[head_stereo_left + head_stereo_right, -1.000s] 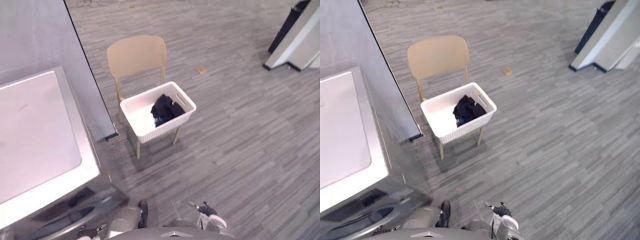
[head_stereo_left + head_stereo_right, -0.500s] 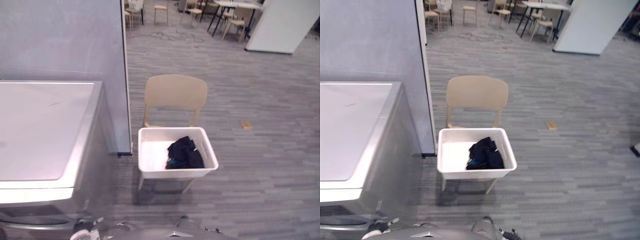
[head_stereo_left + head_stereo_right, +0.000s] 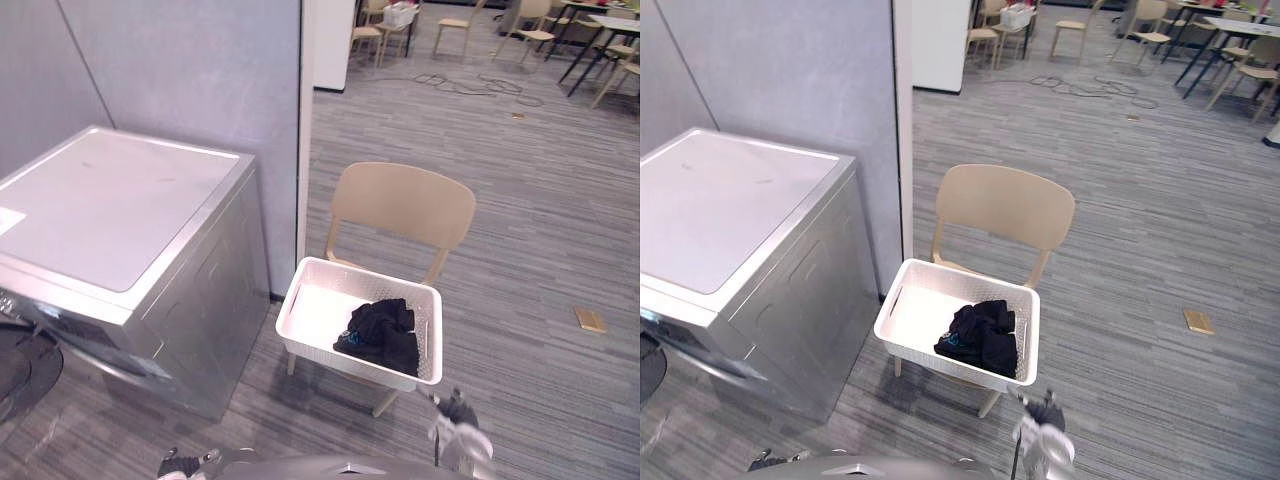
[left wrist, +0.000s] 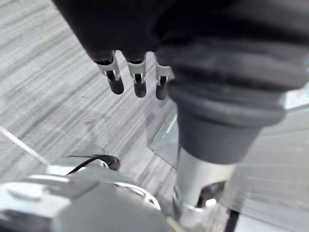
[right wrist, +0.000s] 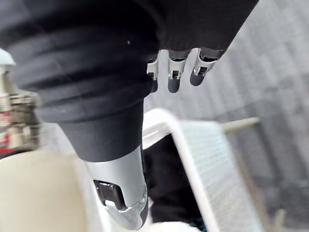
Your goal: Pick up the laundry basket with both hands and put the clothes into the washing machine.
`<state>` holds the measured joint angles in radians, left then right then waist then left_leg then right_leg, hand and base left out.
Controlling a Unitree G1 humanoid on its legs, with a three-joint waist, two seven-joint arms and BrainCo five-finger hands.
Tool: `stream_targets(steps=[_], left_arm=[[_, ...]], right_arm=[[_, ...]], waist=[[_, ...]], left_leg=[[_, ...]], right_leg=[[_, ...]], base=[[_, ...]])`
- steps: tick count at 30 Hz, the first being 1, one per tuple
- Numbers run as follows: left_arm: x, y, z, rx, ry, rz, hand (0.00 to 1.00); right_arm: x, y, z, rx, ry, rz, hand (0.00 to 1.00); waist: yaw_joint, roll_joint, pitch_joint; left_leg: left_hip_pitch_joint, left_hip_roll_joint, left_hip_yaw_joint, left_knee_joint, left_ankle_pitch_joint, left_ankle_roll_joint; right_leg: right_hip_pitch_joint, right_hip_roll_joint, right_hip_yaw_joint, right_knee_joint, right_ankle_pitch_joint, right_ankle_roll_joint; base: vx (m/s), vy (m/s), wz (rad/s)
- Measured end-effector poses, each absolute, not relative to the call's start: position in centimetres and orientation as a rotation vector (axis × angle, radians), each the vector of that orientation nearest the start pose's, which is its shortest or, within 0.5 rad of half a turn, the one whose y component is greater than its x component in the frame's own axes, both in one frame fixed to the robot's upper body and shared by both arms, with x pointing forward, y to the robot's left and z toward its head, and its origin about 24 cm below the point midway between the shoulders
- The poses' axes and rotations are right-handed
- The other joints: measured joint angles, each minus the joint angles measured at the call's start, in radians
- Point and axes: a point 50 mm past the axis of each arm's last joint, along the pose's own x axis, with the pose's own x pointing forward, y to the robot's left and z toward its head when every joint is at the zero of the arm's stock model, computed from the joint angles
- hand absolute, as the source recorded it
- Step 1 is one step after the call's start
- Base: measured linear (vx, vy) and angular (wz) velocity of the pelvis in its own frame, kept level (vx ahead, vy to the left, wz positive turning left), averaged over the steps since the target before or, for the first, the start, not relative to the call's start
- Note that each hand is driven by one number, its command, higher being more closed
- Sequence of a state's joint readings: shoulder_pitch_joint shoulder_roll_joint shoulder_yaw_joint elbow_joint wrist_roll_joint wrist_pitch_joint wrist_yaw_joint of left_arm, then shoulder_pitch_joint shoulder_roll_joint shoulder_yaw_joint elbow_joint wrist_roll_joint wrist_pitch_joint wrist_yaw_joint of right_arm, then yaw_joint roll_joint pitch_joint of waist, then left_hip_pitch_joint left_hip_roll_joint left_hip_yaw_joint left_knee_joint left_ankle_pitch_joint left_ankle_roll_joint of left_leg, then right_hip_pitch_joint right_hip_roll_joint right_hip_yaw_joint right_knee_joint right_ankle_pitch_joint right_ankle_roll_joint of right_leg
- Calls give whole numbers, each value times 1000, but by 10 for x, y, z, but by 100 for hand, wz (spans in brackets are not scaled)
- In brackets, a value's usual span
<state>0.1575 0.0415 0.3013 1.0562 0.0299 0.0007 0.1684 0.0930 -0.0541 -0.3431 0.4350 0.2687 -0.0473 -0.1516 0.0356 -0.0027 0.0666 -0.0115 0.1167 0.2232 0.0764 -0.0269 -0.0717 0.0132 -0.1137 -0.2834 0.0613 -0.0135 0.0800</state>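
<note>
Approach step: the washer (image 3: 130, 200) stands at left, your left hand (image 4: 136, 79) low near it, fingers relaxed and apart, holding nothing. The basket (image 3: 318, 306) with the clothes (image 3: 383, 335) sits on the chair (image 3: 402, 205). Your right hand (image 3: 455, 428) hangs just short of it, fingers loose. Next, probably: reach the right hand into the basket and take hold of the dark clothes.

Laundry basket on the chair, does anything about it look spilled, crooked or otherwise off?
Nothing spilled or damaged. The laundry basket sits on the chair, covering its seat. The dark clothes are heaped at one end, inside the rim. A small tan piece lies loose on the floor nearby.
</note>
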Motion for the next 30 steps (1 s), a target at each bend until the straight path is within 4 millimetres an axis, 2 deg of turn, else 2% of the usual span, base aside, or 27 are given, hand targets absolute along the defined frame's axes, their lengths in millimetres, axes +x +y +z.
stream_targets(steps=[1,3,6,10,13,15,17,18,20,24,30], left_arm=[[52,212,-166,12,1208,470,0],[57,209,-166,64,1205,415,0],[64,206,-166,146,1190,342,0],[72,205,-164,218,1171,268,0],[85,204,-162,277,1137,208,0],[99,206,-158,301,1089,192,0],[120,208,-151,322,1020,179,0],[125,210,-149,329,1005,178,0],[133,212,-144,332,970,176,0],[136,216,-142,329,950,183,0],[139,218,-141,305,938,201,0]], right_arm=[[191,-251,-52,224,360,-581,0],[220,-242,0,176,102,-521,0],[234,-227,41,112,-96,-459,0],[237,-220,54,97,-159,-425,0],[243,-215,60,9,-171,-349,0],[262,-213,66,-59,-176,-268,0],[288,-215,79,-174,-185,-162,0],[294,-215,83,-207,-184,-133,0],[310,-220,88,-300,-155,-60,0],[324,-233,87,-438,-66,20,0],[332,-258,92,-569,10,11,0]], waist=[[1,2,2],[-2,15,4],[7,24,2],[8,22,3],[8,17,10],[1,10,48],[5,-7,104],[8,-11,121],[16,-22,164],[45,-26,218],[35,-28,268]], left_leg=[[-1,-6,1,-12,11,4],[-1,-25,-1,-45,39,16],[14,-37,-4,-77,57,21],[10,-43,-13,-88,57,21],[-21,-47,-24,-95,64,24],[-43,-49,-35,-95,75,29],[-88,-53,-52,-95,97,35],[-97,-53,-58,-95,102,36],[-125,-56,-78,-95,117,38],[-154,-57,-89,-96,131,40],[-202,-58,-82,-96,144,43]], right_leg=[[0,-1,2,-11,12,0],[0,-6,2,-41,41,4],[5,-6,-2,-54,44,5],[9,-1,-9,-74,47,6],[-19,0,-13,-82,55,6],[-36,0,-22,-84,65,6],[-70,-1,-36,-86,80,0],[-77,-1,-40,-85,83,-1],[-94,-2,-59,-85,90,-3],[-122,-5,-61,-76,96,-6],[-192,-9,-44,-49,100,-10]], base=[[61,67,-1],[57,63,2],[75,14,5],[50,-4,3],[-1,-1,3],[-41,3,12],[-100,12,18],[-106,16,24],[-100,20,26],[-55,24,8],[-37,32,-7]])
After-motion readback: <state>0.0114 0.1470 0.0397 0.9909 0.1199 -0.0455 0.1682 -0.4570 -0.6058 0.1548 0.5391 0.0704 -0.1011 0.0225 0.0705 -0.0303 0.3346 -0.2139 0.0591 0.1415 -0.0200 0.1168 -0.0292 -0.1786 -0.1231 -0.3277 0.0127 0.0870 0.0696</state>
